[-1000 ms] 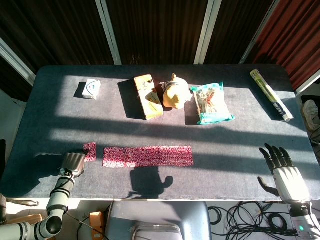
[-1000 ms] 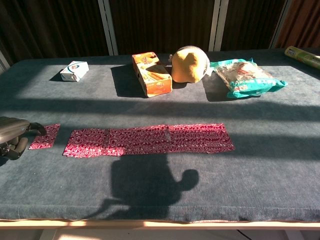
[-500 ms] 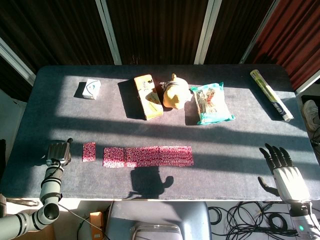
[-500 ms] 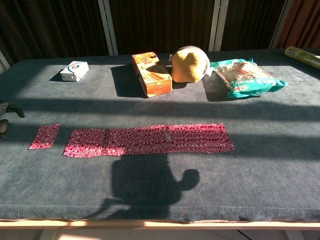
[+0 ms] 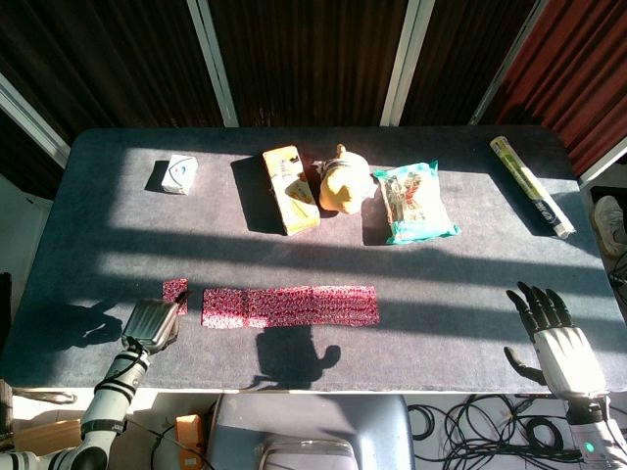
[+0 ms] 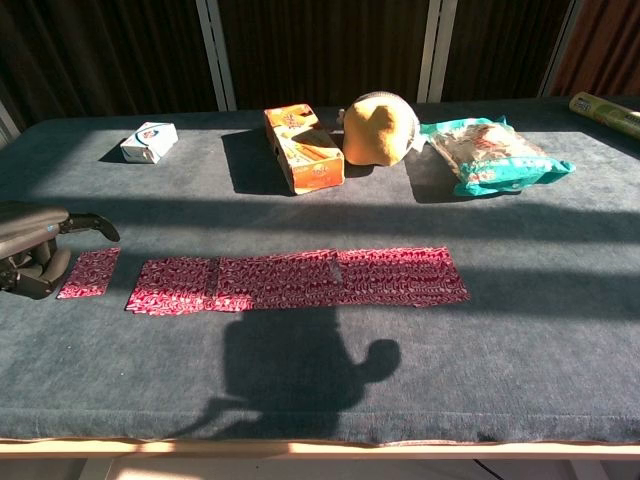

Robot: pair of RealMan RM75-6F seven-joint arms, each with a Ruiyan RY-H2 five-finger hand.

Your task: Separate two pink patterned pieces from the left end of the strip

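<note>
The table (image 5: 490,255) carries the whole job, and the long pink patterned strip (image 5: 290,305) is the biggest task item on it, lying flat across the near middle. By the look of it, 1 piece is already off: a single separated piece (image 6: 89,272) lies apart from the strip's left end with a bare gap of cloth between them. The task asks for 2, so I judge it roughly half done, with 1 more piece to come off that same left end.

The left hand (image 6: 30,255) sits just left of the separated piece. In the chest view its fingers (image 6: 40,268) are curled under the palm beside the piece's left edge, with one digit stretched out above its far corner; whether anything touches the piece I cannot tell. It grips nothing that I can see. From those fingers, the strip's left end lies further right, beyond the loose piece.

The right hand (image 5: 554,338) hangs at the near right edge, fingers spread wide and empty, with the strip's right end well off to its left.
</note>
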